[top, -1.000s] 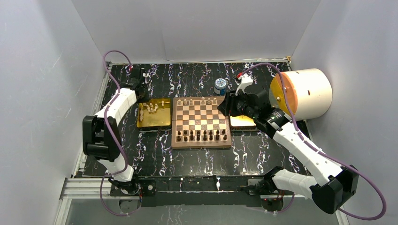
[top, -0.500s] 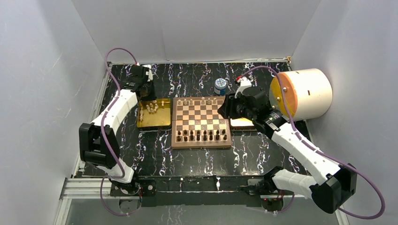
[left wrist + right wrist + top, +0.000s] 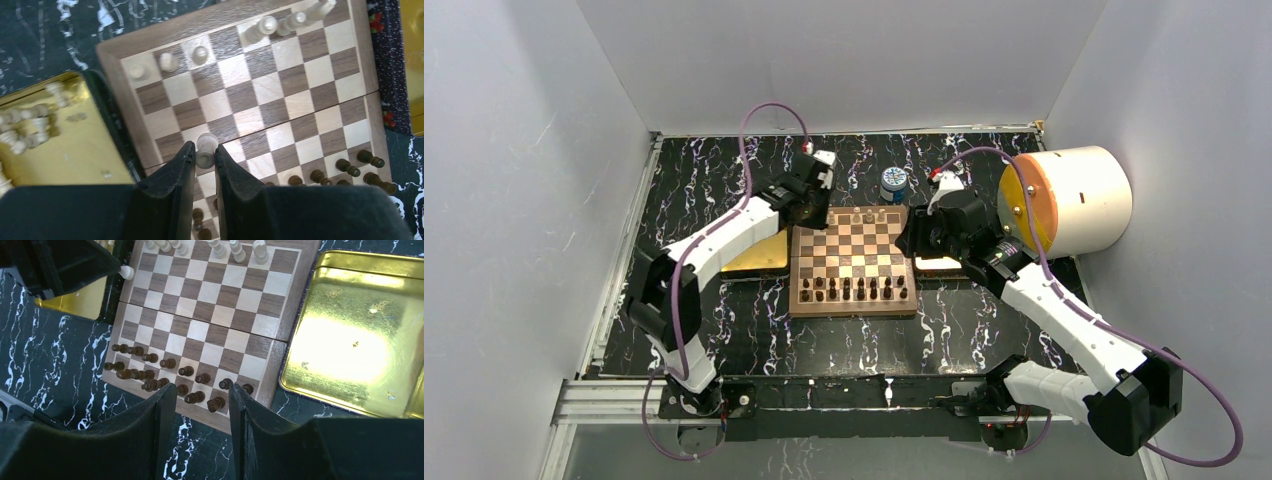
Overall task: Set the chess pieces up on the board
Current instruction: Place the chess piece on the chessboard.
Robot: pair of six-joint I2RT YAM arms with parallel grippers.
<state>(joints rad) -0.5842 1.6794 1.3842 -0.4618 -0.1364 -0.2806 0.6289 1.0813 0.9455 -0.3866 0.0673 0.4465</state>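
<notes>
A cream piece (image 3: 206, 144) is clamped in the left gripper (image 3: 204, 159), with the board (image 3: 300, 90) beneath. The right gripper (image 3: 202, 392) is held agape, empty.

A black marble-patterned table (image 3: 724, 330) with white veins carries a square wooden chessboard (image 3: 852, 250) at its middle. A shiny gold rectangular tray (image 3: 764, 258) lies just beside the board's left edge, and a second gold tray (image 3: 939, 264) lies at its right. A small blue-and-white jar (image 3: 893, 183) stands beyond the far edge. A large white cylinder (image 3: 1074, 200) sits far right.
</notes>
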